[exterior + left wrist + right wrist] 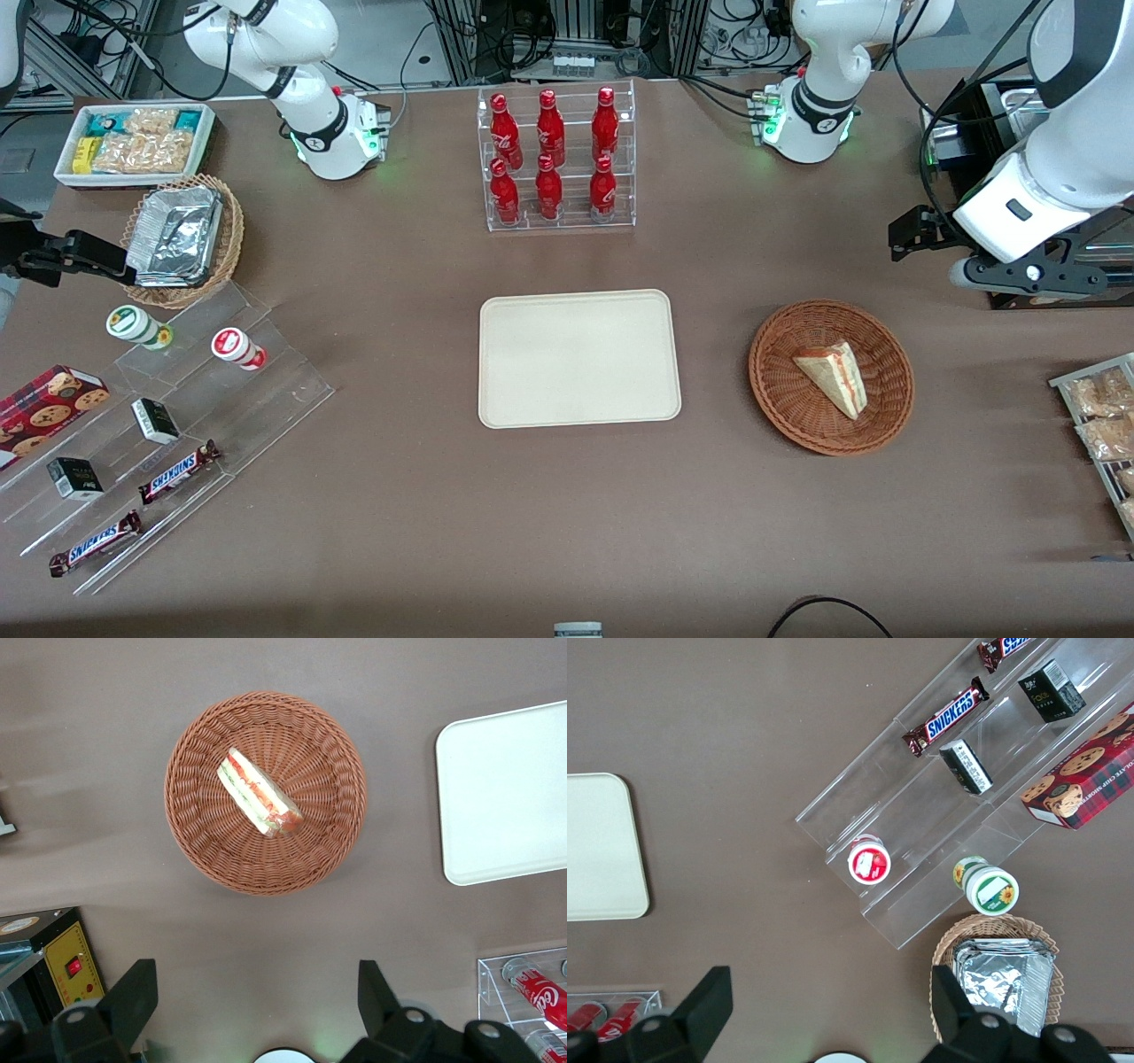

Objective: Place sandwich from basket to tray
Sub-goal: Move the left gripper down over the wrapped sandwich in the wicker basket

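Observation:
The sandwich (834, 377) is a pale wedge with a red-orange stripe. It lies in the round reddish-brown basket (780, 390), beside the cream tray (579, 358) at the table's middle. The tray has nothing on it. My left gripper (1028, 276) hangs high above the table, farther from the front camera than the basket and toward the working arm's end. It is open and holds nothing. The left wrist view shows the sandwich (259, 804) in the basket (199, 828), the tray (505, 797) beside it, and the gripper (257, 979) with its jaws spread wide, apart from the basket.
A clear rack of red bottles (556, 159) stands farther from the front camera than the tray. A wire rack of snack packets (1103, 425) sits at the working arm's end. A tan wicker basket with foil containers (182, 239), a white snack bin (133, 142) and clear tiered shelves (159, 443) lie toward the parked arm's end.

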You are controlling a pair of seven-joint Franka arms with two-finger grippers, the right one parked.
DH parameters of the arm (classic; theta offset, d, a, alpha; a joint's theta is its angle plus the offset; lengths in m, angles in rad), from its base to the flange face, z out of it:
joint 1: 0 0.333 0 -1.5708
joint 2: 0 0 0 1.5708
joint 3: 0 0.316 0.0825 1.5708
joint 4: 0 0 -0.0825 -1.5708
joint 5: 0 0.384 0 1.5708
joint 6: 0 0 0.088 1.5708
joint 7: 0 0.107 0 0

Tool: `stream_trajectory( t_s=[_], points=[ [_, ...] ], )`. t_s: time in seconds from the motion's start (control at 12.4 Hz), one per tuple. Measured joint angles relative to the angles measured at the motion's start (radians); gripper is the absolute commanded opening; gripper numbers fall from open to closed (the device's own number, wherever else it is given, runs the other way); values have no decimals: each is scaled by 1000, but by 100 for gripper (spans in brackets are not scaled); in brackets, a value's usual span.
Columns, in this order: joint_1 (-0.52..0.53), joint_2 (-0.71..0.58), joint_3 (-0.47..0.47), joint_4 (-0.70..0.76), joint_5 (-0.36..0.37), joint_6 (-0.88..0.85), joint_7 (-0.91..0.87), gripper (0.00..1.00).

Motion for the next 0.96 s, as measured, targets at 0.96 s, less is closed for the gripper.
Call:
stream_trajectory(
  t_s=[0.96],
  points=[
    [15,32,28,-247,-1,213,6,100]
  ],
)
